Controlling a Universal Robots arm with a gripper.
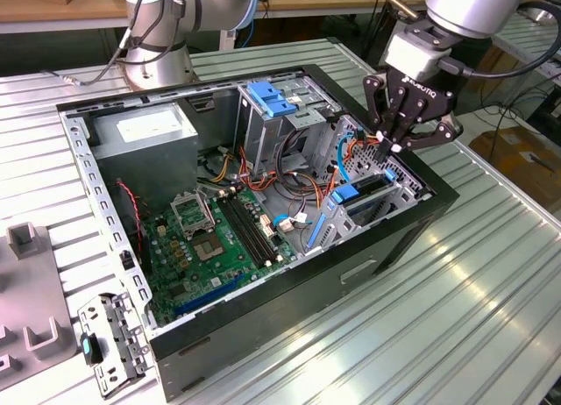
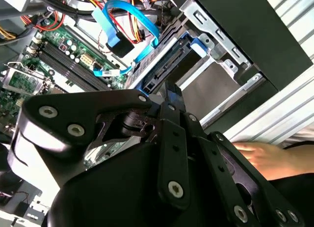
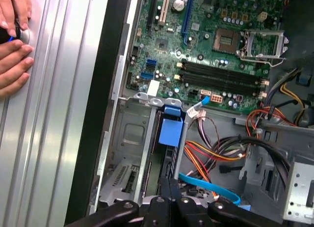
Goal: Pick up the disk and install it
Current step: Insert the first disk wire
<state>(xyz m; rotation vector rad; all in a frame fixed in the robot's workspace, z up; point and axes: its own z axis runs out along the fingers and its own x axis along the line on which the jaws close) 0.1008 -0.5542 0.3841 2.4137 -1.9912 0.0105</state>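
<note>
In the exterior view, rightward past the green motherboard (image 1: 223, 238), the disk (image 1: 361, 195) sits edge-up in the drive cage (image 1: 401, 188) at the open case's (image 1: 386, 247) right end, and my end effector (image 1: 392, 144) hovers just above it, fingers pressed together, gripping nothing.

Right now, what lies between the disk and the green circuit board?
Between disk and board: loose white-plugged wires, in the exterior view.

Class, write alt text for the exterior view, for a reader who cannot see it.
A robot arm's closed black pincer hangs over the metal drive cage at the exterior view's right of an open black computer case, where the disk in its blue plastic bracket sits. The case lies on a ribbed metal table, its green motherboard exposed.
</note>
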